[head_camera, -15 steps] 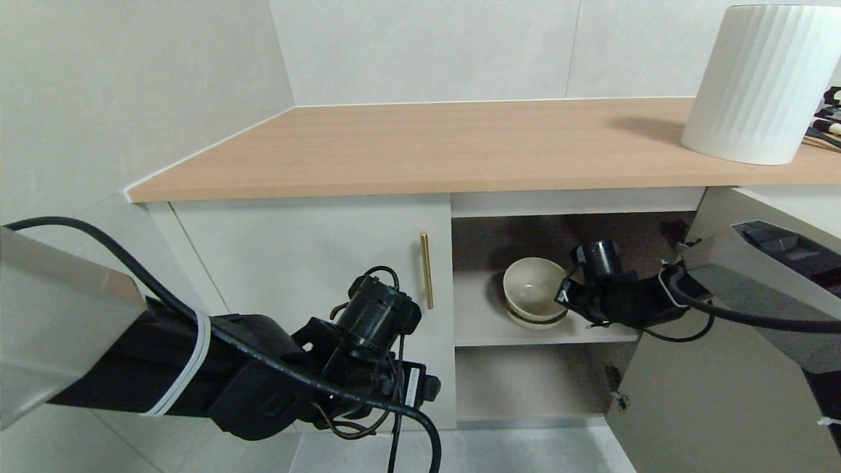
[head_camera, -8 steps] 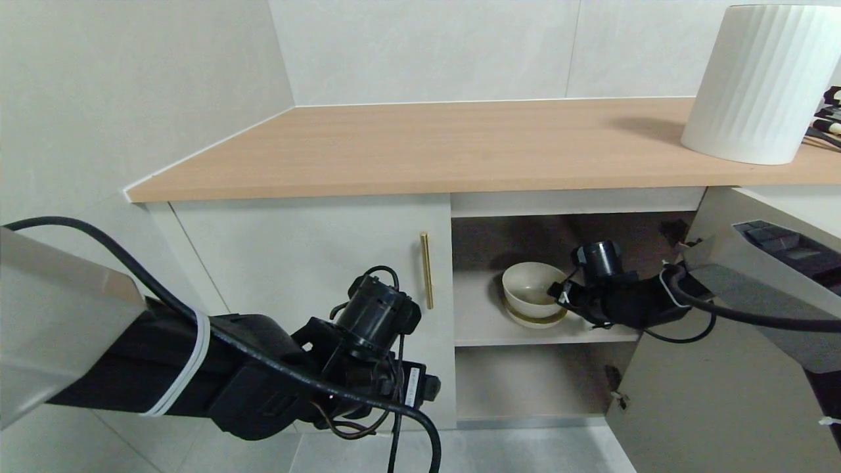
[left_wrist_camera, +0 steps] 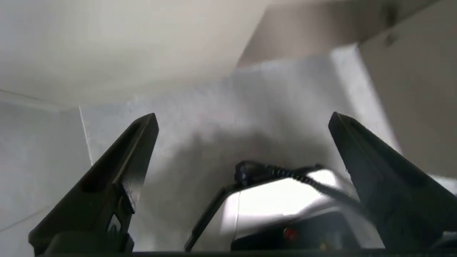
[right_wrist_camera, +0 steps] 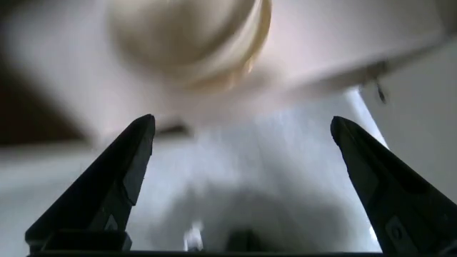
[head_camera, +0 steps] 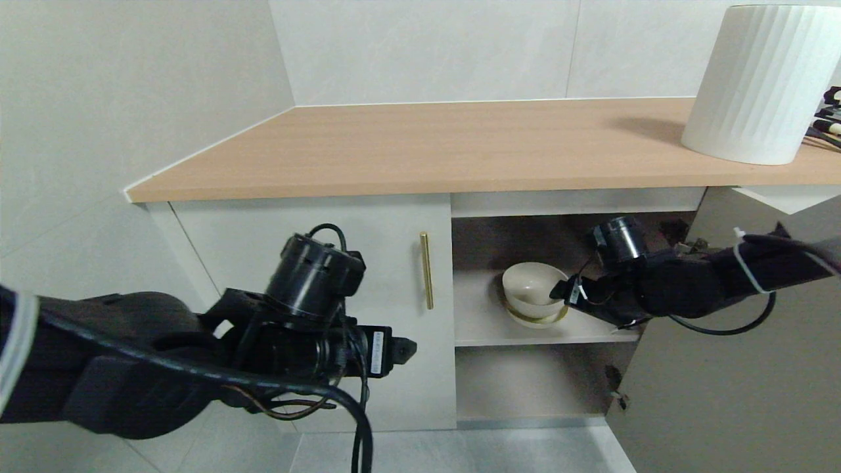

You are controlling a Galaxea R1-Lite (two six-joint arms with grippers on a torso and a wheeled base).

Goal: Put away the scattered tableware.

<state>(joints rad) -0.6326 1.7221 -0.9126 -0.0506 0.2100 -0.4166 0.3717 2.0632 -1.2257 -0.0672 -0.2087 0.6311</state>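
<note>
A cream bowl [head_camera: 529, 288] rests on a gold-rimmed dish on the upper shelf [head_camera: 479, 325] of the open cabinet, under the countertop. In the right wrist view the same bowl [right_wrist_camera: 189, 36] lies beyond the fingers, apart from them. My right gripper [head_camera: 564, 290] [right_wrist_camera: 241, 123] is just to the right of the bowl at the cabinet's mouth, open and holding nothing. My left gripper [head_camera: 402, 349] [left_wrist_camera: 243, 125] hangs in front of the closed left door, open and empty, with the floor behind it.
The closed left door carries a gold handle [head_camera: 425, 270]. The right door [head_camera: 716, 381] stands swung open toward me. A lower shelf [head_camera: 525, 387] lies below. A tall white ribbed container [head_camera: 755, 85] stands on the wooden countertop [head_camera: 420, 148] at the right.
The tilted bowl came down level onto the dish, and my right gripper let it go and drew back a little to the right. My left arm rose and shifted left.
</note>
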